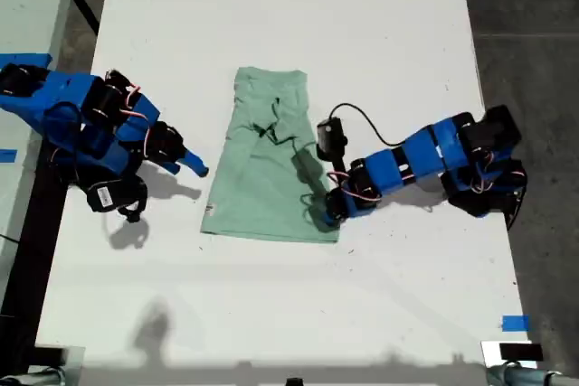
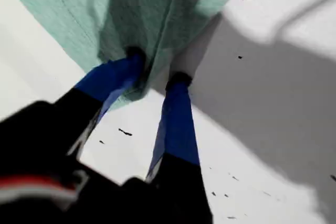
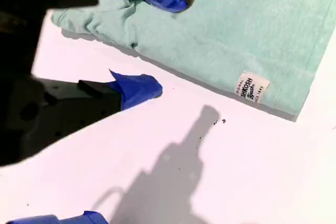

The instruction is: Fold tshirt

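Fingers (image 2: 176, 85) of my first gripper (image 2: 157, 69) hide tshirt (image 1: 267, 160) corner.

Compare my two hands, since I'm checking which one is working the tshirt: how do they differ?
My first hand has its fingertips at the tshirt's edge, a ridge of cloth between them; my second hand has none between its fingertips. In the exterior view the first is at the shirt's right edge, the second off its left edge. Both are open.
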